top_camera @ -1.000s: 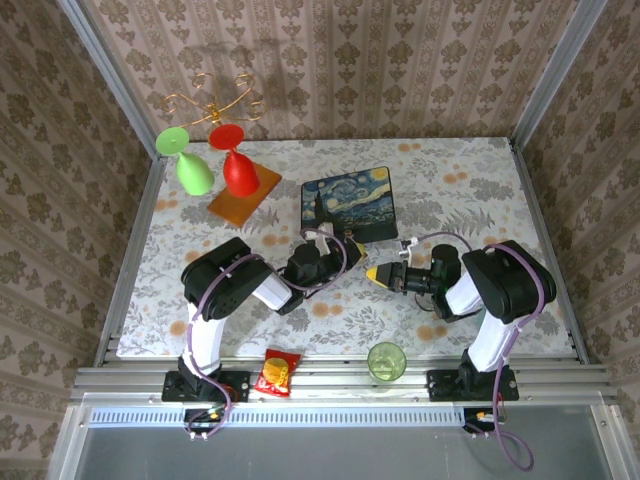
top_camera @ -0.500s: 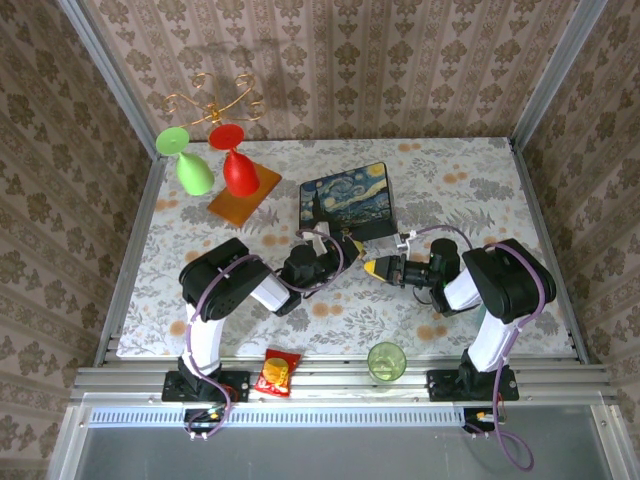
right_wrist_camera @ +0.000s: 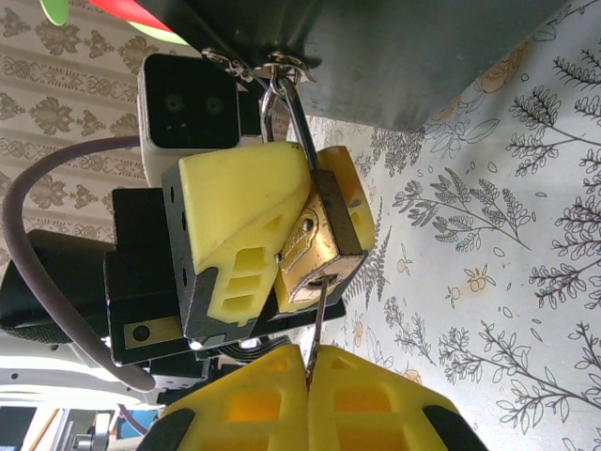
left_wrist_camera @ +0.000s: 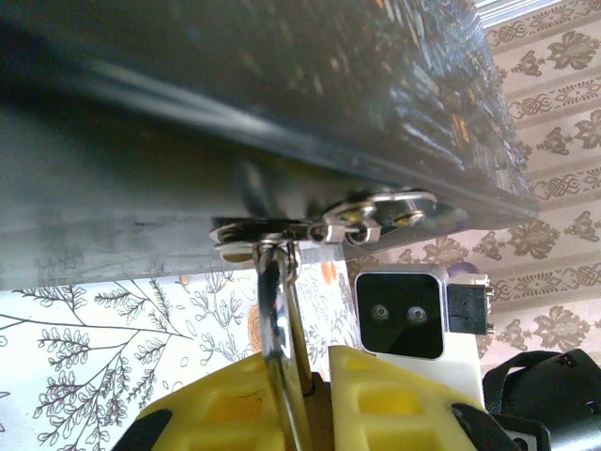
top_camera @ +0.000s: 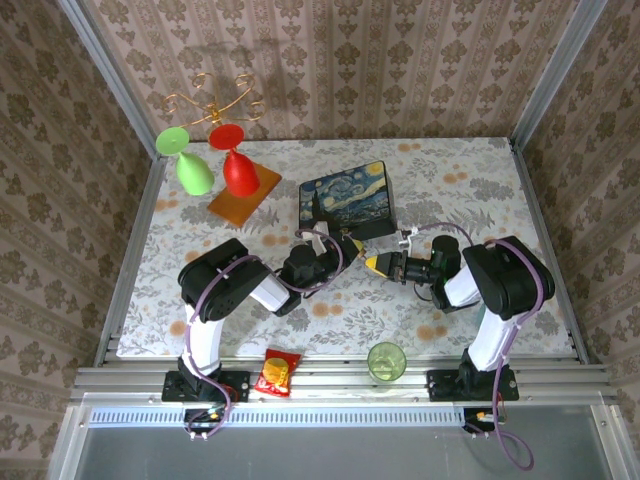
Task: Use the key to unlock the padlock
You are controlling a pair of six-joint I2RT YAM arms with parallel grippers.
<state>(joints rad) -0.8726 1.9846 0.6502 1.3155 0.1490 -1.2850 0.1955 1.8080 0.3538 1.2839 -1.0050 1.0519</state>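
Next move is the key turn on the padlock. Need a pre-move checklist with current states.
1. Hold of the left gripper on the small brass padlock: ok, its yellow fingers clamp the body.
2. Hold of the right gripper on the thin silver key: ok, shut on it.
3. Key tip at the keyhole in the padlock's underside: ok.
4. Key fully seated: cannot tell.
5. The silver shackle is closed through the metal clasp of the dark painted box: ok.
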